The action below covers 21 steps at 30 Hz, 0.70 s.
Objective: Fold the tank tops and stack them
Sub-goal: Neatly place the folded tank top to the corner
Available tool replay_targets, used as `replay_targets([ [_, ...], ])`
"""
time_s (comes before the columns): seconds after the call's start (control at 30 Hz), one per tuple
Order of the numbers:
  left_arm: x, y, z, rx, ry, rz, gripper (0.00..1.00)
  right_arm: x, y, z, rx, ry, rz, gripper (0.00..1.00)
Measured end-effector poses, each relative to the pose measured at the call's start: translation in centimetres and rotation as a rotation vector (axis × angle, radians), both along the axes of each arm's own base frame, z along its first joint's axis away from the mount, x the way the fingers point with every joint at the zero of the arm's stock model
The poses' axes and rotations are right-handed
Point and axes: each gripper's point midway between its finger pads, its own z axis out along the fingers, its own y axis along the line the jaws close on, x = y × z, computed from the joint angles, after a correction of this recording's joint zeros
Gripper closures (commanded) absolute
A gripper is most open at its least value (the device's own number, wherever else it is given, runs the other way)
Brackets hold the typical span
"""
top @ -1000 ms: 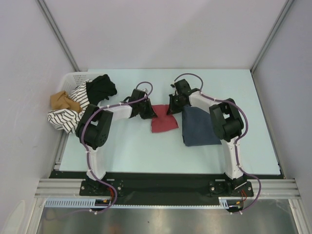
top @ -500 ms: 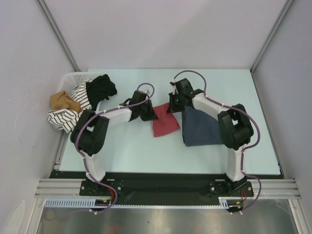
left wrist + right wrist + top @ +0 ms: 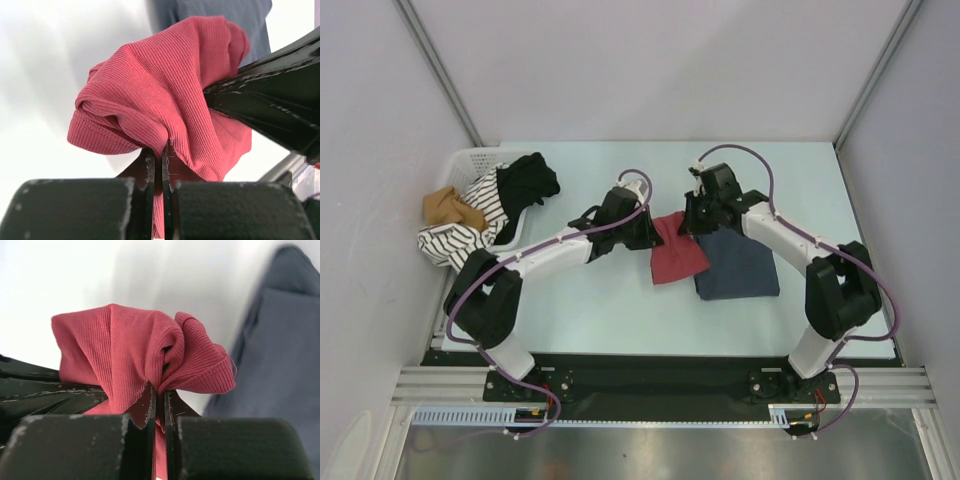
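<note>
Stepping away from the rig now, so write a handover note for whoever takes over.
Left gripper: shut on the red top.
Right gripper: shut on the red top too.
Red top: bunched and held up by its far edge, its right side over the left edge of the blue top.
Blue top: flat on the table, seemingly folded.
Done: blue top, apparently.
Left: lay the red top squarely on the blue top, then release.
</note>
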Motion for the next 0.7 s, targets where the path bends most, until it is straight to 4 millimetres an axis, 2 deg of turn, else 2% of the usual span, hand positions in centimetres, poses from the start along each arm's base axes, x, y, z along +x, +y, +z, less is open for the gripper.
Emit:
replay_targets([
  [0.13, -1.5, -1.7, 0.2, -0.002, 0.005, -0.035, 1.0, -1.2, -2.7, 0.7, 0.007, 0.008, -0.054, 1.0],
  [0.27, -2.0, -3.7, 1.5, -0.03, -0.016, -0.053, 1.0, -1.8, -6.3, 1.3, 0.031, 0.006, -0.134, 1.0],
  [0.37, -1.9, -5.9, 2.0, -0.058, -0.024, -0.075, 1.0, -2.1, -8.8, 1.5, 0.046, 0.007, -0.192, 1.0],
  [0.63, -2.4, -12.9, 0.3, -0.081, 0.006, -0.145, 1.0, -2.5, -14.5, 0.7, 0.04, 0.052, -0.338, 1.0],
  [0.7, -2.3, -14.1, -0.1, -0.085, 0.007, -0.154, 1.0, -2.5, -15.7, 0.4, 0.034, 0.06, -0.365, 1.0],
])
